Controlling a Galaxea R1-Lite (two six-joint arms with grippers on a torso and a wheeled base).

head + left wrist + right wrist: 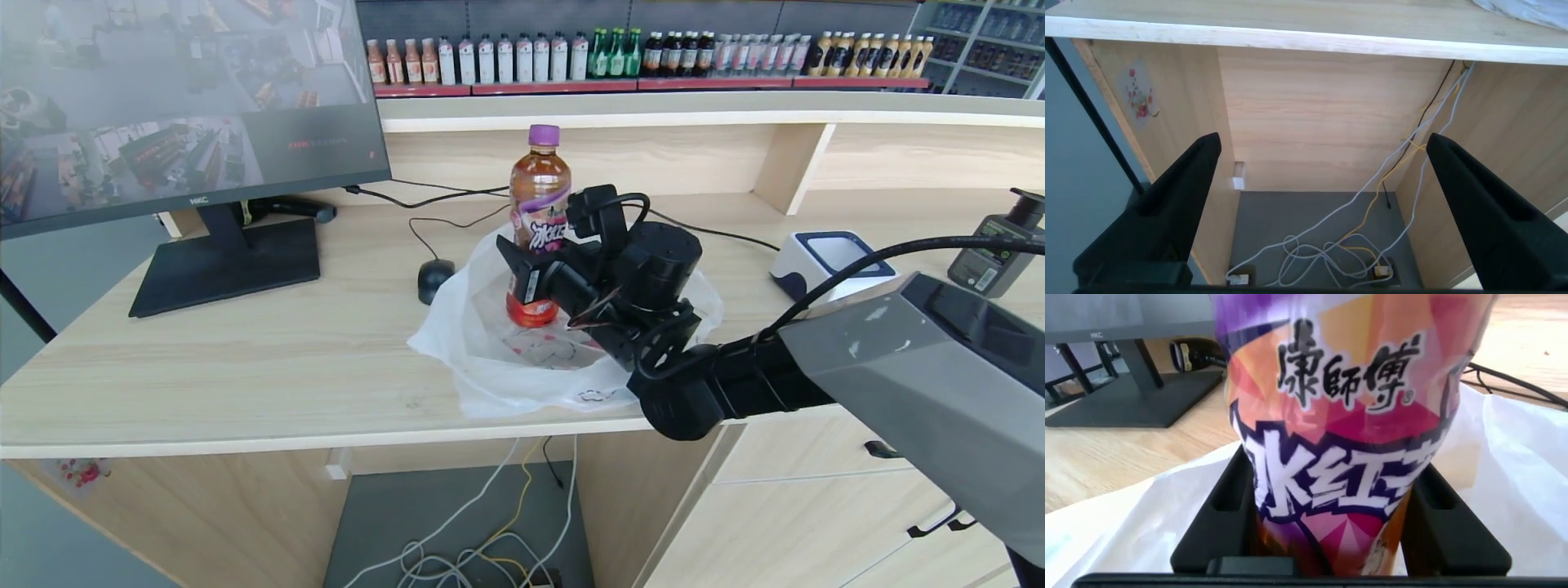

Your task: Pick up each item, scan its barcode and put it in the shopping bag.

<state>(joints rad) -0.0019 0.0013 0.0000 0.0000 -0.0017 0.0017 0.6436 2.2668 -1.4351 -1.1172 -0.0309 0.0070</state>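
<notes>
One long wooden desk (245, 367) carries everything. One big monitor (180, 98) stands at its left end. One white shopping bag (490, 367) lies open and floppy in the middle, near the front edge.

The right gripper (535, 282) is over the bag. Its fingers are squeezed shut on the lower half of one bottle (539, 175), a tea drink with a purple cap. The bottle stands up straight with its bottom at the mouth of the bag. I cannot tell if it touches the bag.

I think this is the putting-in step. Next, the bottle should go down until it rests in the bag. Then the fingers should open and lift away slowly, so the thin bag does not get pulled along.

The left gripper (1323, 143) hangs low, under the desk's front edge. Its fingers are spread wide and hold nothing.

Two things sit at the right end: one white box (824, 257) scanner and one grey pump bottle (996, 249). One black mouse (434, 279) sits just beside the bag.
</notes>
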